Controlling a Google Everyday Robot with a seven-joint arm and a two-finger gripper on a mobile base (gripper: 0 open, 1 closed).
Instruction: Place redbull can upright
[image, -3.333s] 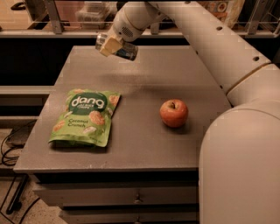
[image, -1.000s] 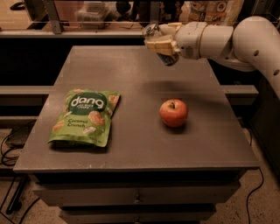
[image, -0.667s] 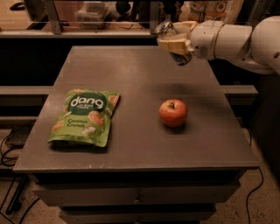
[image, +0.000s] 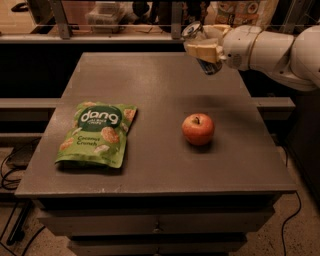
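My gripper is raised above the far right part of the grey table, on a white arm that reaches in from the right. It is shut on the redbull can, which is held tilted. The can's silver top end shows at the upper left of the fingers and its blue lower end sticks out below them. The can hangs clear of the table top.
A red apple sits on the table right of centre, nearer than the gripper. A green Dang chips bag lies flat on the left. A counter with clutter runs behind the table. Drawers sit below the front edge.
The arm has swung from the left to the right over the far edge of the table, carrying the can with it. The apple and the bag have not moved.
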